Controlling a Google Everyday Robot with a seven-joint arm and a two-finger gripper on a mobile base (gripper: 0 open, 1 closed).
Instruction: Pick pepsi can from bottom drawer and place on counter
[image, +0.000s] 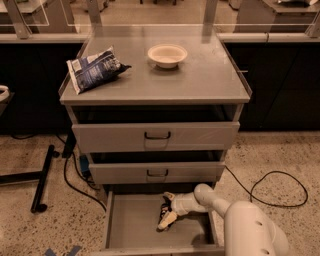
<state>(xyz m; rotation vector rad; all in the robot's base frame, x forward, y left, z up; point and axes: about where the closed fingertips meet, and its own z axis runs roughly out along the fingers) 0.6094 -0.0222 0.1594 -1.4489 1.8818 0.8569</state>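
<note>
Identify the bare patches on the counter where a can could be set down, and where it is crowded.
The counter is bare along its front, before the chip bag and bowl, and on its right beyond the bowl. Tightest: the gap between bag and bowl. The gripper sits at the pepsi can in the bottom drawer, whose left floor is bare.
</note>
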